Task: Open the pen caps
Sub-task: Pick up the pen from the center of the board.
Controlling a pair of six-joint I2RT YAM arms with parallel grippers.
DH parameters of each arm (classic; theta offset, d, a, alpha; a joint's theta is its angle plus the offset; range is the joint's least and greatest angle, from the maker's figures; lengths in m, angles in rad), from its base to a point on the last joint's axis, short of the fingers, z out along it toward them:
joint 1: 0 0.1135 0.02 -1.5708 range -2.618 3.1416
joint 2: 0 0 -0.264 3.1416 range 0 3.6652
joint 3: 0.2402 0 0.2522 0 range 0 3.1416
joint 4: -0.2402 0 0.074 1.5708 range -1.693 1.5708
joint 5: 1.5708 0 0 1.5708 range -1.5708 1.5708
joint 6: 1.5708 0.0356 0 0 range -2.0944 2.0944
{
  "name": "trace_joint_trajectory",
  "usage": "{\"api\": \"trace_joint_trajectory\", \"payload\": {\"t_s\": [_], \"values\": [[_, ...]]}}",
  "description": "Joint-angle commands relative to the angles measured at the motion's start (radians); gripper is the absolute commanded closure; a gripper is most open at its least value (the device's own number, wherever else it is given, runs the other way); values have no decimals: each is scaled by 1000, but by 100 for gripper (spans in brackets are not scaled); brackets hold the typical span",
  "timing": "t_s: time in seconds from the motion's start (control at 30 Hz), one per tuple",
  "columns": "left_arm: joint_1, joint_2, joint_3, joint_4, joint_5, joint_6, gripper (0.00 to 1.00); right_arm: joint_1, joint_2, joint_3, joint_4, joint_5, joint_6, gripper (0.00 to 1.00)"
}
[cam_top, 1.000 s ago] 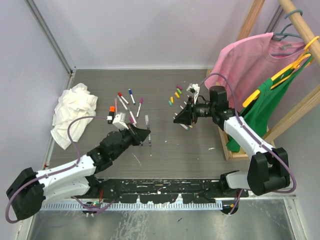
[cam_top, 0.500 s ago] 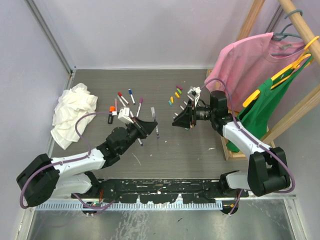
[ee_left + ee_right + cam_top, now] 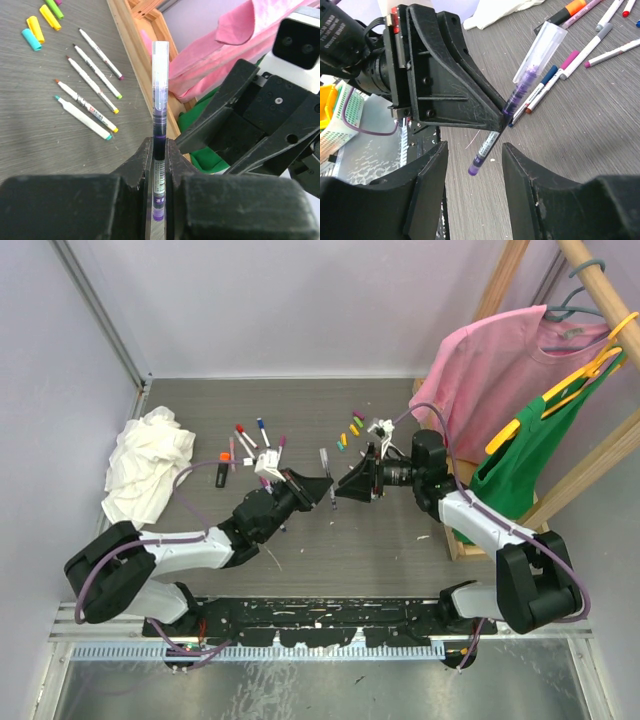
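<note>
purple pen, clear cap on, in left jaws beside parted right jaws

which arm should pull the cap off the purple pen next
Left. The right gripper is open and faces the pen's barrel end, which sticks out free; the left gripper is shut on the purple pen.

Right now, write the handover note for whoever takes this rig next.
Left gripper: shut on a purple pen, its clear cap on.
Right gripper: open, close to that pen, not gripping.
Done: loose caps and uncapped pens lie on the table's right side.
Left: uncap the held pen, then the capped pens near the white cloth.
</note>
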Motion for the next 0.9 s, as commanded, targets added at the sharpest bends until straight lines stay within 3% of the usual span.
{"api": "trace_joint_trajectory", "payload": {"t_s": [0.0, 0.57, 0.67, 0.87], "values": [[-28, 26, 60, 148, -60, 40, 100, 20, 3, 16, 24, 75, -9, 47], [-90, 109, 87, 294, -141, 161, 100, 43, 34, 56, -82, 126, -28, 56], [-92, 117, 88, 309, -145, 175, 100, 45, 34, 60, -80, 118, -19, 64], [-94, 121, 78, 333, -151, 183, 100, 43, 48, 72, -70, 76, 12, 92]]}}
